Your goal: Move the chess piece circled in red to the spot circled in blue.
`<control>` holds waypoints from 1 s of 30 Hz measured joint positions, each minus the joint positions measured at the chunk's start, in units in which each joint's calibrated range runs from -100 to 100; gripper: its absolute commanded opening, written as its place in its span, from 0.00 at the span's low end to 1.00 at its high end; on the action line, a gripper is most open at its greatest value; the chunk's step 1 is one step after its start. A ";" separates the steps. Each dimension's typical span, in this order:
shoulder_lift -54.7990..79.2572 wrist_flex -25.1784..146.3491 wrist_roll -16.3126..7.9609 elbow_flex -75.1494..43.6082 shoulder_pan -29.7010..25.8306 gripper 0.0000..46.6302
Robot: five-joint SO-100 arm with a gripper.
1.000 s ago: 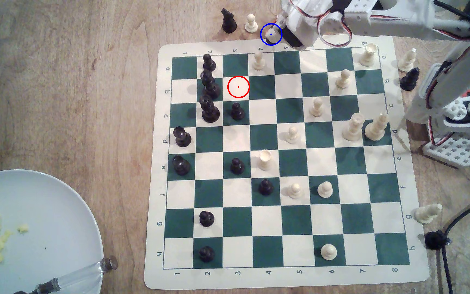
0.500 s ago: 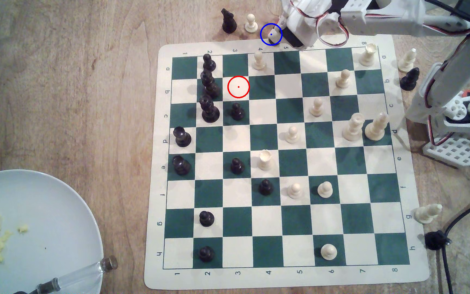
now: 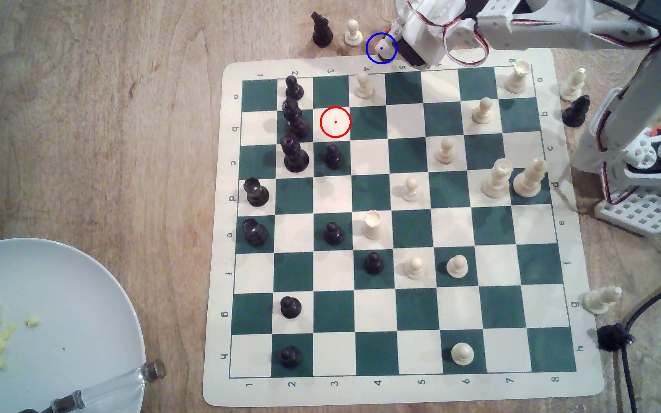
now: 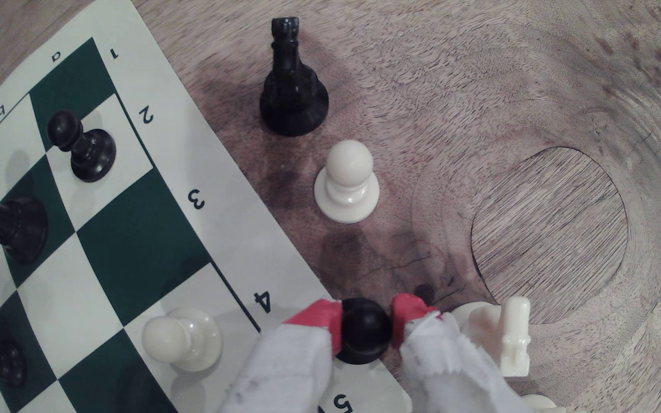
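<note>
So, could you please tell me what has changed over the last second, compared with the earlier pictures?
Very little. The arm's upper link has shifted slightly toward the exterior view's left. The claw remains at the blue ring, its red-tipped fingers either side of the black pawn. The red ring still marks a bare square, and the other pieces have not moved.

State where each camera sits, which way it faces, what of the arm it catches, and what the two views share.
Exterior view: above the table, looking almost straight down on the chessboard; the white arm enters from the exterior view's upper right, its end at the blue ring.
Wrist view: on the wrist, looking down past the gripper, whose red-tipped fingers flank a black pawn at the board's edge.
Shared: the black knight and white pawn off the board.
</note>
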 measured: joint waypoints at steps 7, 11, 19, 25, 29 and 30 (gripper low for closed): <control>0.00 0.00 -0.24 0.00 0.00 0.19; 0.17 0.00 -0.29 0.09 -0.07 0.31; 0.17 0.08 -0.88 0.09 -0.07 0.38; -2.85 3.90 -1.37 0.09 -0.07 0.38; -5.95 5.90 -1.51 0.18 -0.07 0.38; -6.95 6.29 -1.51 0.72 -0.07 0.39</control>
